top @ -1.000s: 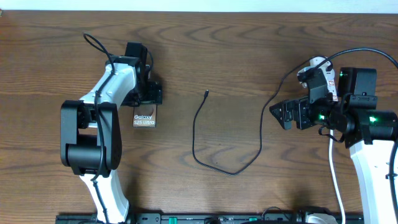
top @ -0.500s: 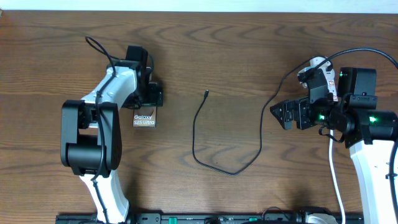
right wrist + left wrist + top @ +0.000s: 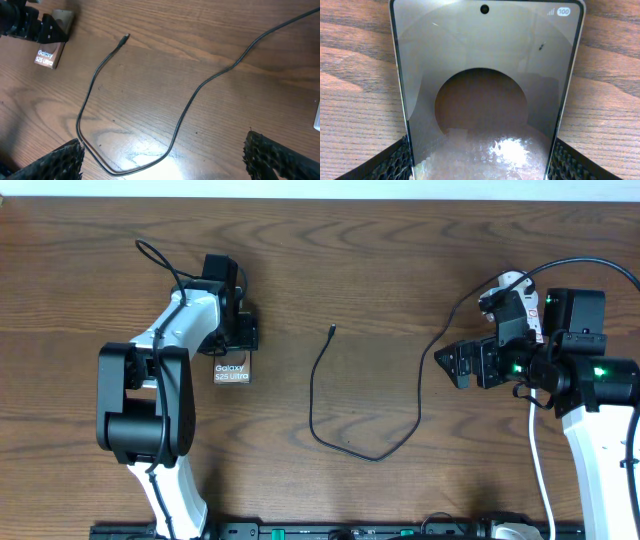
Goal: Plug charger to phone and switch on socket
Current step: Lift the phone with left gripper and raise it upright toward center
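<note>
The brown-bronze phone [image 3: 232,370] lies flat on the wooden table, lettering toward the front. It fills the left wrist view [image 3: 485,90], with a round circle on its face. My left gripper [image 3: 238,340] is around its middle, its finger pads [image 3: 480,167] pressed against both long sides. The black charger cable [image 3: 318,395] loops across the middle of the table, and its plug tip [image 3: 332,330] lies free to the right of the phone. The tip also shows in the right wrist view [image 3: 125,37]. My right gripper [image 3: 450,366] is wide open and empty [image 3: 162,150] above the cable. The white socket [image 3: 508,281] is mostly hidden behind the right arm.
A white cord [image 3: 541,470] runs down the right side toward the front edge. A black rail [image 3: 320,531] lines the table's front. The phone also shows far left in the right wrist view [image 3: 50,52].
The left arm has stayed in place at the phone. The phone, the cable and the right arm have not moved.
</note>
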`<state>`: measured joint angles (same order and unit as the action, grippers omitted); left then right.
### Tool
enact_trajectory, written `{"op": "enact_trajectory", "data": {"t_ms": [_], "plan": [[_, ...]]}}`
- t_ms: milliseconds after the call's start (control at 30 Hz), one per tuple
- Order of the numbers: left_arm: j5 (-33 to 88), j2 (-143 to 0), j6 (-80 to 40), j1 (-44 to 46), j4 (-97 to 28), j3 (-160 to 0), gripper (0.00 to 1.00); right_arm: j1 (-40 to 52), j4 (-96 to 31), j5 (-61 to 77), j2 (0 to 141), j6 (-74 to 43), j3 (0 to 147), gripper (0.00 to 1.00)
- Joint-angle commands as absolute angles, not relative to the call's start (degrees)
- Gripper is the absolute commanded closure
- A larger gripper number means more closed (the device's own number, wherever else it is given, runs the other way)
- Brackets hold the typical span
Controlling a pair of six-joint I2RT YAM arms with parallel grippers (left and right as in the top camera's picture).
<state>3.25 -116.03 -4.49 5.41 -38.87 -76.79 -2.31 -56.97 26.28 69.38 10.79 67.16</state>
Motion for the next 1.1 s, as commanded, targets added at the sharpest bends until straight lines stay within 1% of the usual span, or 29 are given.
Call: {"op": "enact_trajectory", "data": {"t_ms": [0,167,400,700,867,1067], "plan": [[4.03,-116.77,-5.26,5.61,-38.92,-75.31,0.27,-1.91,-57.01,26.44,69.56,10.35,68.14,0.01],[4.01,-115.98,-5.58,5.56,-40.34,-76.71,0.27,-1.91,-56.55,26.46,69.56,10.33,68.16,0.01],[4.01,-111.74,-9.08,5.48,-44.62,-80.79,0.27,-1.91,-56.23,26.48,69.56,10.33,68.14,0.01],[4.03,-101.41,-18.37,5.48,-47.33,-80.95,0.27,-1.91,-56.18,26.65,69.56,9.47,68.14,0.01],[4.12,-96.79,-25.04,5.48,-49.95,-80.93,0.27,-1.85,-55.96,26.74,69.56,6.55,68.14,0.01],[10.02,-93.32,-26.30,5.48,-51.42,-80.93,0.27,-1.76,-55.90,29.17,69.78,4.67,68.14,0.01]]}}
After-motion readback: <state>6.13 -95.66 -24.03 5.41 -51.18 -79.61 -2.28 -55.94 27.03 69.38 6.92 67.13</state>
